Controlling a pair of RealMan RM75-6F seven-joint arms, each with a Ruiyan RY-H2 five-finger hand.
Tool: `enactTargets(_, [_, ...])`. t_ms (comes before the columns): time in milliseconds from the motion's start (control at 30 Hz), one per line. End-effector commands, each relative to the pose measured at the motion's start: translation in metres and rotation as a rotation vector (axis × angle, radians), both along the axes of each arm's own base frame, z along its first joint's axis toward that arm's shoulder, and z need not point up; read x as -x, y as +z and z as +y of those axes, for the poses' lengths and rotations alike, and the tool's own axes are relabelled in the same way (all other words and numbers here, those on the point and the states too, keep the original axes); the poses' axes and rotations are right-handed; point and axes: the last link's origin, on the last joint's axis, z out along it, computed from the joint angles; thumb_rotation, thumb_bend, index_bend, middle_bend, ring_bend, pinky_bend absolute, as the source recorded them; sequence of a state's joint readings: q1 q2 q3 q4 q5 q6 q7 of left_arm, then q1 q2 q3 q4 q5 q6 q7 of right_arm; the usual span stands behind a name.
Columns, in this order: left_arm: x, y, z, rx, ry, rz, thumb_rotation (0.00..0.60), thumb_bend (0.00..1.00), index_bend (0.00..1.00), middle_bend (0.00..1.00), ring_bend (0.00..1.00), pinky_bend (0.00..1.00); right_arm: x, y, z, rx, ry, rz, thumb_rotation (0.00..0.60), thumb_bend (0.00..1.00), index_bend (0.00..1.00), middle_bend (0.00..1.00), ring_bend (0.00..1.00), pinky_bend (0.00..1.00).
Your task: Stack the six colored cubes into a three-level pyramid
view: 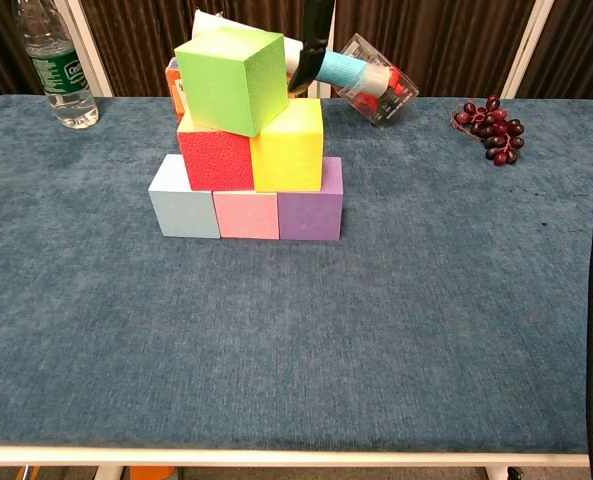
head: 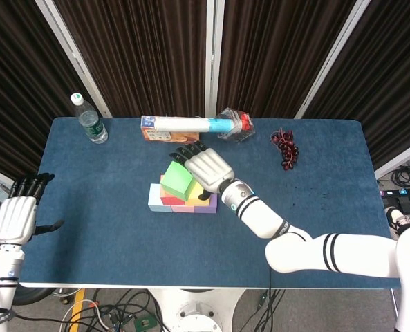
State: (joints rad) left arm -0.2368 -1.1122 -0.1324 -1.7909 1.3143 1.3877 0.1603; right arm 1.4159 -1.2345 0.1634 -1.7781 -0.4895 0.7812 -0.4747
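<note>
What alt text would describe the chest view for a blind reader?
A pyramid of cubes stands on the blue table: light blue, pink and purple below, red and yellow above, a tilted green cube on top. A water bottle and grapes lie behind.

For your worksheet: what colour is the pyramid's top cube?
Green; the top cube shows best in the chest view.

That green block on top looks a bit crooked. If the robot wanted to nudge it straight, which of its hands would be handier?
The right hand, probably. It hovers right beside the green cube atop the pyramid, fingers spread. The left hand sits off the table's left edge, far from the stack, so it would have much further to travel.
</note>
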Motion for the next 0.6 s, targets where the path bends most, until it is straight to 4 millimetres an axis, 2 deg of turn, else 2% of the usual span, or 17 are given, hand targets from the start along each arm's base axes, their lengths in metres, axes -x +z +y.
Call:
enactTargets(33, [0.0,0.0,0.0,0.002,-0.001,-0.001,0.6,0.0,0.15,0.1,0.05,0.06,0.005,-0.008,0.005,-0.028,-0.056,-0.053,0.6,0.0,0.0,0.07,0.0,0.0])
enactTargets(367, [-0.001,0.0,-0.001,0.004,-0.005,0.002,0.6,0.0,0.15,0.1,0.05,0.06,0.012,-0.012,0.011,-0.051,-0.169,-0.222,0.6,0.0,0.0,0.08,0.0,0.0])
enactTargets(600, [-0.002,-0.001,0.0,0.004,-0.008,0.005,0.6,0.0,0.15,0.1,0.05,0.06,0.009,-0.027,0.011,-0.035,-0.224,-0.328,0.6,0.0,0.0,0.08,0.0,0.0])
